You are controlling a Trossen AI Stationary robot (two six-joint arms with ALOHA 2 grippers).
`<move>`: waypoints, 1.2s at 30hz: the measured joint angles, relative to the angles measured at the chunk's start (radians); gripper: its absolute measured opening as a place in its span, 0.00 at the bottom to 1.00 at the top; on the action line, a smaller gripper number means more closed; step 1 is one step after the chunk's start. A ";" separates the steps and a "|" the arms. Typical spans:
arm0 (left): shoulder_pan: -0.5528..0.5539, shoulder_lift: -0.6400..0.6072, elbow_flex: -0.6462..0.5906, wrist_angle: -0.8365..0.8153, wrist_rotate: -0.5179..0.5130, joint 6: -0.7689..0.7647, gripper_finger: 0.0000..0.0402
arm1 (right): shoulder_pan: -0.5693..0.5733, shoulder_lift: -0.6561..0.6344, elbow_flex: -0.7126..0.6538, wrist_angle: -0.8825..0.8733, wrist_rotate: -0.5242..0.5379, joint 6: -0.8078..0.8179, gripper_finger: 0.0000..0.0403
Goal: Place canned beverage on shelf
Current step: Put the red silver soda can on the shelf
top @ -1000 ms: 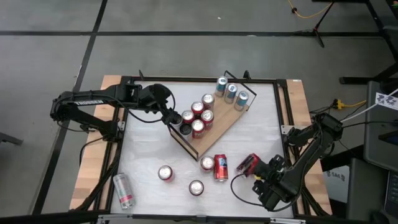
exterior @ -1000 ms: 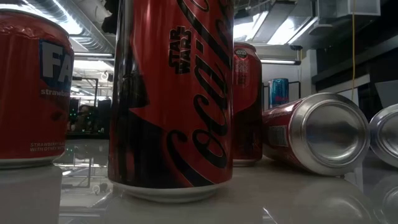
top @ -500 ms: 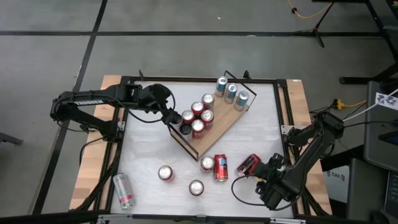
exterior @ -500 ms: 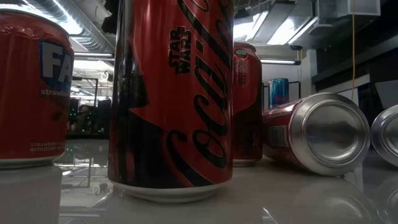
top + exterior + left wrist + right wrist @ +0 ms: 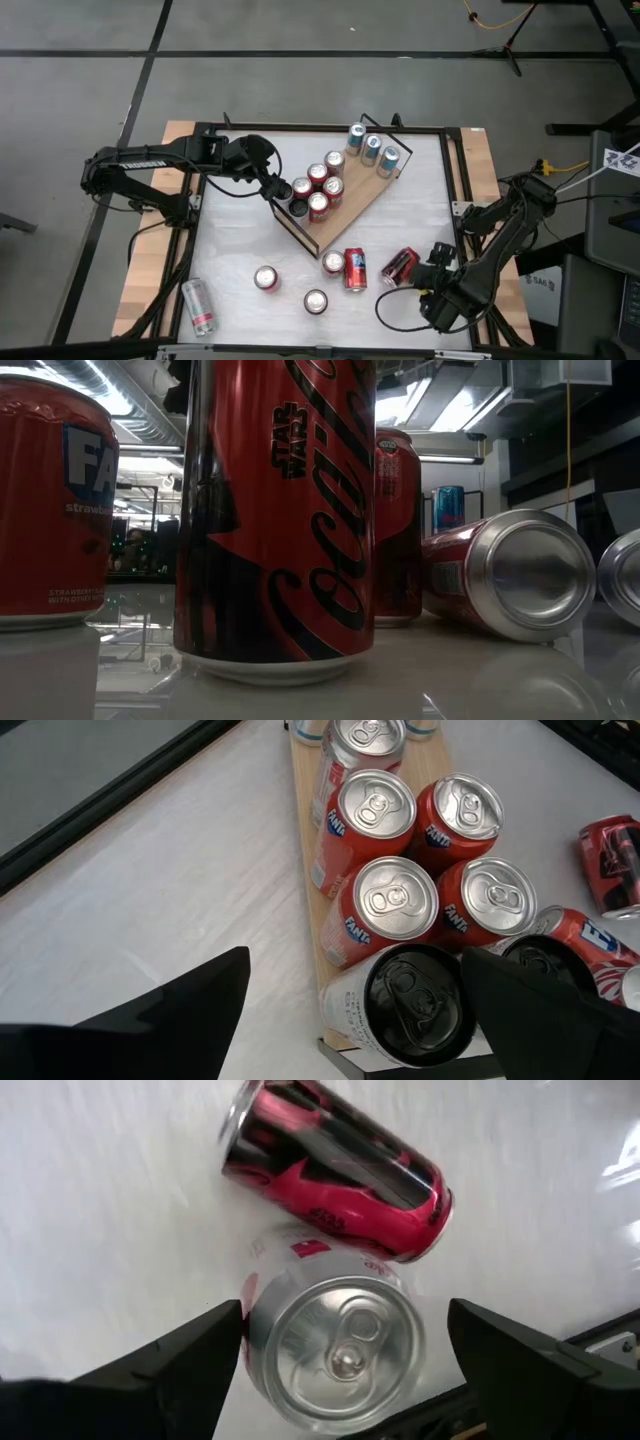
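Observation:
The shelf (image 5: pixel 350 215) is a light-wood board lying slantwise on the white tabletop, with several cans upright on it. My left gripper (image 5: pixel 283 192) hangs open over its near left end. Its fingers (image 5: pixel 180 1015) stand wide on either side of a white can with a black top (image 5: pixel 412 1005) without touching it. My right gripper (image 5: pixel 428 280) is open at the table's near right and points down over an upright silver-white can with a silver top (image 5: pixel 335 1342). A red-and-black can (image 5: pixel 340 1165) lies on its side just beyond, seen also as the lying can (image 5: pixel 400 265).
Loose cans stand upright on the table (image 5: pixel 265 278), (image 5: pixel 316 301), (image 5: pixel 333 263). A red can (image 5: pixel 355 270) and a silver can (image 5: pixel 199 306) lie on their sides. The low view shows a tall Coca-Cola can (image 5: pixel 275 510) close up and the lying can's base (image 5: pixel 525 570).
My right gripper has rolled about the line along which it points, staying open above the upright can at the near right. The left arm and the cans on the shelf have kept still.

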 joint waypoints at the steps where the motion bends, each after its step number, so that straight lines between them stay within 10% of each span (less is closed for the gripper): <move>1: 0.000 0.000 0.000 0.000 0.000 0.000 0.88 | 0.000 0.000 -0.006 0.000 -0.009 -0.010 0.85; 27: 0.000 0.000 0.000 0.000 0.000 0.000 0.88 | 0.000 0.001 -0.065 0.032 -0.074 -0.159 0.85; 36: 0.000 0.000 0.000 0.000 0.000 0.000 0.88 | 0.000 0.000 -0.064 0.035 -0.077 -0.157 0.68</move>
